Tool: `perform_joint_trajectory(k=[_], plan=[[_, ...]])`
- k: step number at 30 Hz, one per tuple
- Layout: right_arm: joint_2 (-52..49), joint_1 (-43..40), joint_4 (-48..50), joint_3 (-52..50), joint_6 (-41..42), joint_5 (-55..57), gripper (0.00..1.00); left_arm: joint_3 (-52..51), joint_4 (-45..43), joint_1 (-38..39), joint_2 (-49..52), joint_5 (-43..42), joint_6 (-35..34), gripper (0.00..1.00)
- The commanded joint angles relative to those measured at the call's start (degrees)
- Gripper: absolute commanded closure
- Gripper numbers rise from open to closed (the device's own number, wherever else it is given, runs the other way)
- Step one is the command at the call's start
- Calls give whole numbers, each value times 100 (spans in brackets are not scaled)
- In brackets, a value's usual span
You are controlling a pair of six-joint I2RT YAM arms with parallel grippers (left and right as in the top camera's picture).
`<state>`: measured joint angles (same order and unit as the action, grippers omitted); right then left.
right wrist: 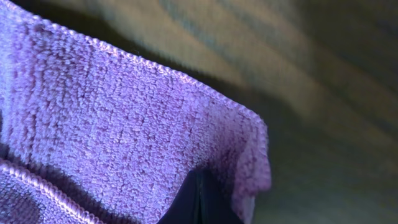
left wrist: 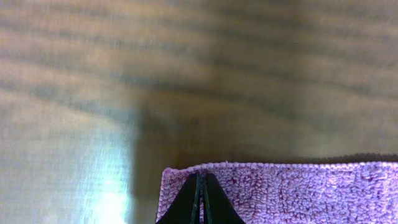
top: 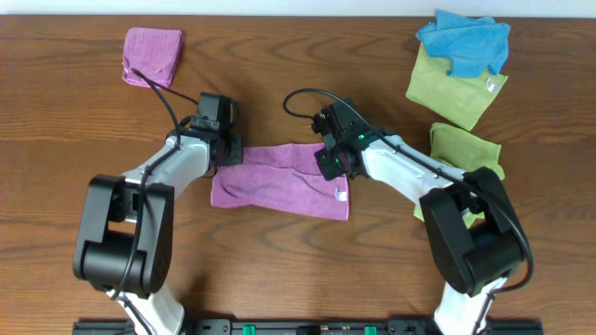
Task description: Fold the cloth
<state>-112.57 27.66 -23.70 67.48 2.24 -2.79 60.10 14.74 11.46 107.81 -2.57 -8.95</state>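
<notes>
Purple-magenta microfibre cloth (top: 279, 181) lies folded on the wooden desk (top: 279, 56). Left claw (top: 229, 152) and right claw (top: 333, 163) each pinched tight on one far corner.

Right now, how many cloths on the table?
5. Purple cloth centre, between the arms; small purple pad back left; blue cloth back right, lying on a green cloth; second green cloth nearer, partly behind the right arm. Others could hide under the arms.
</notes>
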Motion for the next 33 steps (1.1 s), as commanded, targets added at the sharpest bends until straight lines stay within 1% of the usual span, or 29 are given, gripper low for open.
perform_joint_trajectory(k=[1, 7, 12, 19, 24, 28, 29, 31, 32, 33], plan=[[-457, -28, 142, -61, 76, 125, 98, 79, -55, 20, 546, 63, 22, 94], [-730, -138, 697, 42, 181, 127, 98, 1001, -20, 20, 1290, 63, 173, 94], [-905, -420, 894, 463, 240, 125, 99, 1674, 136, 20, 1685, 68, 232, 94], [-920, -730, 994, 929, 219, 125, 98, 1812, 186, 11, 1700, 109, 210, 94], [-922, -734, 949, 966, 221, 125, 98, 1843, 199, 15, 1700, 103, 160, 94], [-916, -734, 671, 1139, 264, 87, 99, 2098, 538, 15, 1700, 107, 142, 94], [-916, -732, 459, 1283, 267, 81, 94, 2229, 710, 15, 1698, 109, 142, 95], [-916, -730, 151, 1513, 267, 81, 74, 2450, 975, 15, 1698, 109, 140, 94], [-916, -728, -35, 1659, 264, 81, 69, 2557, 1097, 15, 1698, 109, 138, 90], [-916, -728, -197, 1799, 264, 81, 64, 2686, 1231, 15, 1696, 109, 136, 79]])
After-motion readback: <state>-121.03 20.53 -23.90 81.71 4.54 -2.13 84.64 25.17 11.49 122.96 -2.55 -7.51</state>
